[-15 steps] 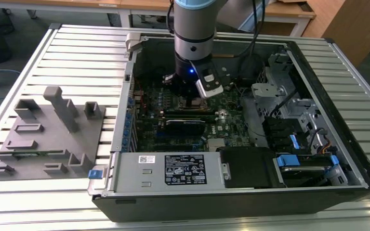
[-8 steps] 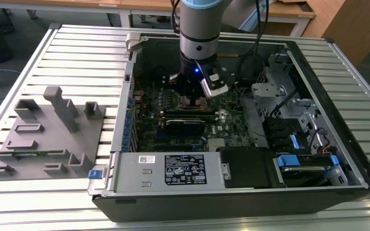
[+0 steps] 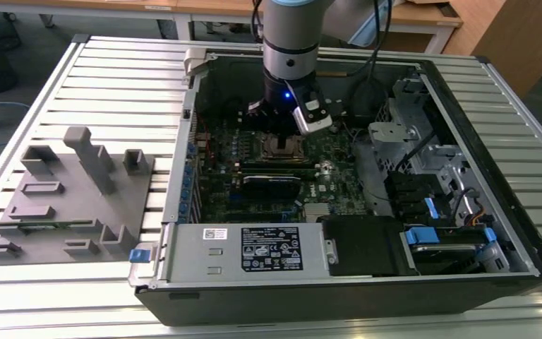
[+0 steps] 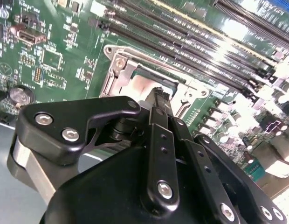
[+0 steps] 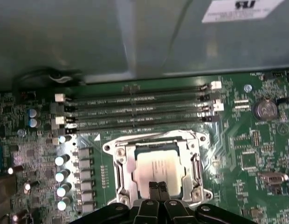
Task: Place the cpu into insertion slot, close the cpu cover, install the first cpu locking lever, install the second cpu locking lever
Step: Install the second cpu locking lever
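Arm reached down into the open computer case [image 3: 497, 233] on the slatted table [image 3: 54, 85], gripper [image 3: 281, 131] directly over the motherboard [image 3: 252, 191] socket area. In the first wrist view the gripper [image 5: 157, 185] had its two fingers pressed together, nothing between them, tips right at the near edge of the cpu [image 5: 158, 165]. The cpu sat flat in the insertion slot, silver-grey top showing through the window of the cpu cover [image 5: 196, 161], which lay down around it as a metal frame. Whether the fingertips touched the chip or cover could not be told. In the second wrist view the narrowed fingers [image 4: 158, 121] blocked most of the socket; a bit of the cpu [image 4: 142, 86] top and the cover frame [image 4: 119, 63] showed past them. Memory slots [image 5: 135, 109] ran just beside the socket. Locking lever positions were not clear. A grey parts fixture [image 3: 64, 198] lay on the table at the exterior view's left, well apart from the case.
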You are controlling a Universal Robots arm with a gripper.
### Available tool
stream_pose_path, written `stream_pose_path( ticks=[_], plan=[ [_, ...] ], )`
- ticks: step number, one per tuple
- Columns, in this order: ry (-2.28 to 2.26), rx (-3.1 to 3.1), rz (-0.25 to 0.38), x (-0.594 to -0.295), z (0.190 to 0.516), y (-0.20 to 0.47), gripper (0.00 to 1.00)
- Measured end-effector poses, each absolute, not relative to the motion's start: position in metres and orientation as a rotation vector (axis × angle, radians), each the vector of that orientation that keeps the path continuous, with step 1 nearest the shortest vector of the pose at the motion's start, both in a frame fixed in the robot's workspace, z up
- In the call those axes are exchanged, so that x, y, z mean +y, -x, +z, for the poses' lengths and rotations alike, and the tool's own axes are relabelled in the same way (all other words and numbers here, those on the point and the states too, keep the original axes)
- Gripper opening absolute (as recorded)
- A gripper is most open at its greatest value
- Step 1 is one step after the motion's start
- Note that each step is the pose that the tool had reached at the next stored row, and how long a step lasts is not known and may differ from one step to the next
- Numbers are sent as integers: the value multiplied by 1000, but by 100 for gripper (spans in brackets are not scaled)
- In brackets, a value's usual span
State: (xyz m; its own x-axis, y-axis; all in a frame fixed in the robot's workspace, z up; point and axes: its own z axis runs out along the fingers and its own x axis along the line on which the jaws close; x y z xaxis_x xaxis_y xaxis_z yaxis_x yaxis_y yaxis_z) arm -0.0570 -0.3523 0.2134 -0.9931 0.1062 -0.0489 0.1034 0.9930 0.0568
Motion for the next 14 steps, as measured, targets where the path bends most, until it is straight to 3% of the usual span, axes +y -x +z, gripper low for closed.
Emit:
stream_pose_path(
  ticks=[14],
  plan=[
    [-106,3088,85,-347,213,52,10]
  ],
)
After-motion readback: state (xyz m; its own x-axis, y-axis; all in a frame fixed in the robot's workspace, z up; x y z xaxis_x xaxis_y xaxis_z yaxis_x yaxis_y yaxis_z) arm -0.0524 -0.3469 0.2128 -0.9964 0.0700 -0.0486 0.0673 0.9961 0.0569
